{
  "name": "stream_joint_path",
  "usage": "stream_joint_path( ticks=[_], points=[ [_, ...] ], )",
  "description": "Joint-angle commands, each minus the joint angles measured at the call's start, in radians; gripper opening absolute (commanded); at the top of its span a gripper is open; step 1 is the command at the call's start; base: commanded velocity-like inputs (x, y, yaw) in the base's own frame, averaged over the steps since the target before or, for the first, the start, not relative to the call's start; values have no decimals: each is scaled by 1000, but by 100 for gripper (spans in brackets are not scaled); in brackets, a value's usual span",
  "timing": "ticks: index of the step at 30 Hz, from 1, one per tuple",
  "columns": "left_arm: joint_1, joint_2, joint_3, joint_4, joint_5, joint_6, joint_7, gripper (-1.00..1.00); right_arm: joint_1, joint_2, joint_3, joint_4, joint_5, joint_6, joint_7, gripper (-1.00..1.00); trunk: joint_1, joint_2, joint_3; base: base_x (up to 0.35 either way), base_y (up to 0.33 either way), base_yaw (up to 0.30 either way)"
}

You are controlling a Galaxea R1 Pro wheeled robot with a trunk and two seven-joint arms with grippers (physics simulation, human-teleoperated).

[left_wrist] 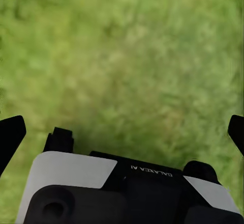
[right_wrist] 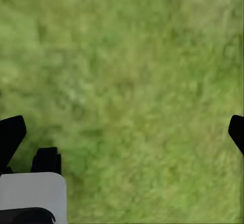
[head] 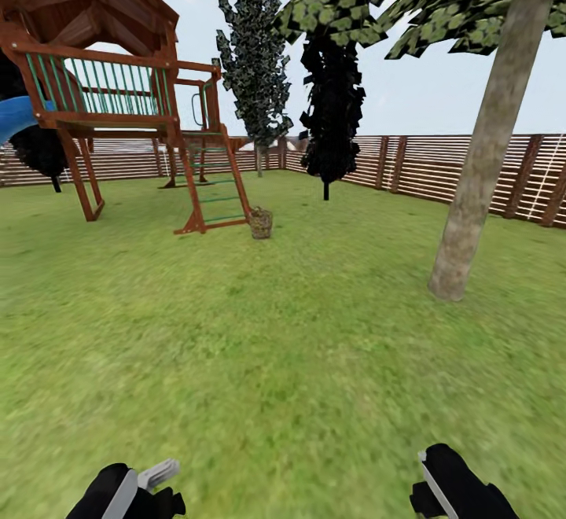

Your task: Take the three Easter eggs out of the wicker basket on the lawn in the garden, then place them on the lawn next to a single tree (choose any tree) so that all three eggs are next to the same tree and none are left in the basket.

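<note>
Wooden play tower [head: 118, 86] beside wicker basket [head: 261, 222]

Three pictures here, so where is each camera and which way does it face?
Head view: on the robot's head, facing forward over the lawn to the basket, play tower and tree; both arms show at the bottom.
Left wrist view: near the left gripper, facing grass; open fingers show.
Right wrist view: near the right gripper, likewise.
Shared: the lawn.
</note>
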Motion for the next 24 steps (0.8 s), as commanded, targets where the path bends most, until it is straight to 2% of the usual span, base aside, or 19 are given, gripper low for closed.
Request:
stream_joint_path(
  ticks=[1, 6, 24],
  points=[
    [-1, 0, 1, -1, 11, 4, 9, 100, 0, -2, 6, -1, 3, 5, 0, 100, 1, -1, -1, 350, 0, 240],
    [-1, 0, 1, -1, 11, 3, 9, 100, 0, -4, 6, -1, 2, 6, 0, 100, 1, -1, -1, 350, 0, 91],
    [-1, 0, 2, -1, 11, 3, 9, 100, 0, -4, 7, -3, 1, 5, 1, 100, 1, -1, -1, 350, 0, 2]
  ],
)
